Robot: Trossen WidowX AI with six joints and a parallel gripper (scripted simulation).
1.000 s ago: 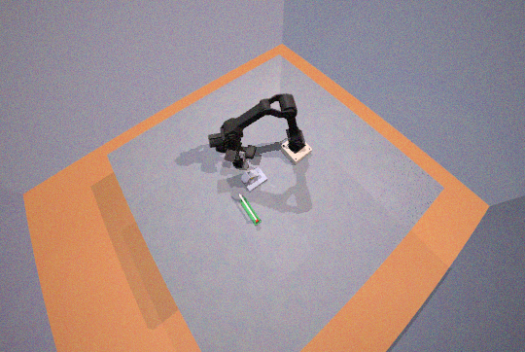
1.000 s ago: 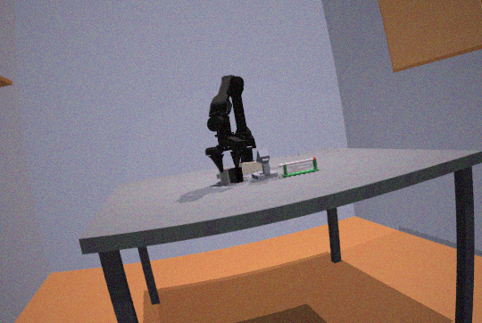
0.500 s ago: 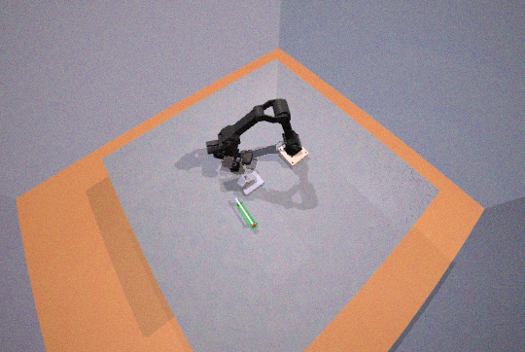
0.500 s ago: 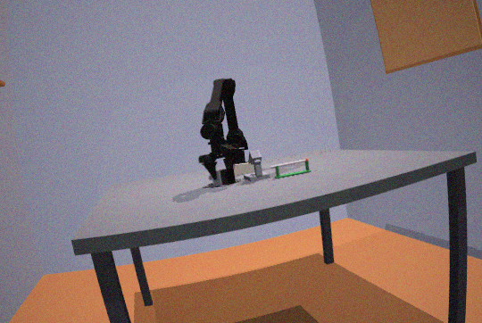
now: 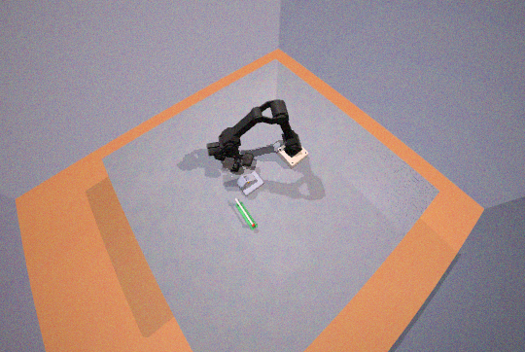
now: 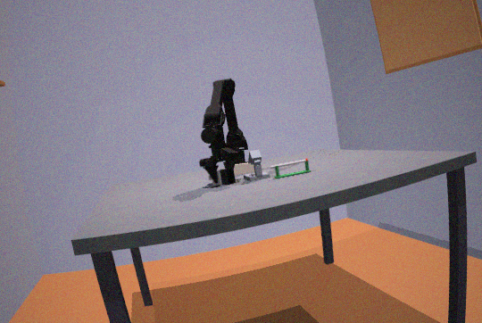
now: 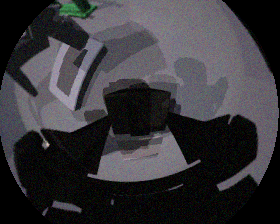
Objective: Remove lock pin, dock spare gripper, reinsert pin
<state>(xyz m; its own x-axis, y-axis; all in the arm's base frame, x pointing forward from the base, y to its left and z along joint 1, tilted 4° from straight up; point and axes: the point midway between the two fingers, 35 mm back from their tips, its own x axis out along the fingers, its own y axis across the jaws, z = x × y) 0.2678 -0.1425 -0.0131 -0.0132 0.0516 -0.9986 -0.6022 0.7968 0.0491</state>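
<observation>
My gripper [image 5: 234, 167] [image 6: 220, 178] [image 7: 138, 116] is low at the table, its fingers open on either side of the spare gripper [image 6: 220, 167] [image 7: 137, 111], a small black and grey block. Whether either finger touches it cannot be told. The light grey mount [image 5: 258, 187] [image 6: 258, 167] [image 7: 64, 98] stands beside my gripper. Its raised socket [image 6: 254, 155] has no pin showing through it. The white lock pin [image 5: 246, 212] [image 6: 290, 163] with a red end lies level on the green rack [image 6: 292, 175] [image 7: 77, 10], away from the mount.
The arm's beige base plate [image 5: 297, 160] [image 6: 243, 169] stands behind the mount. The green rack is on the mount's other side. In the wrist view the mount is at the upper left, close to my left finger, with dark arm parts beside it.
</observation>
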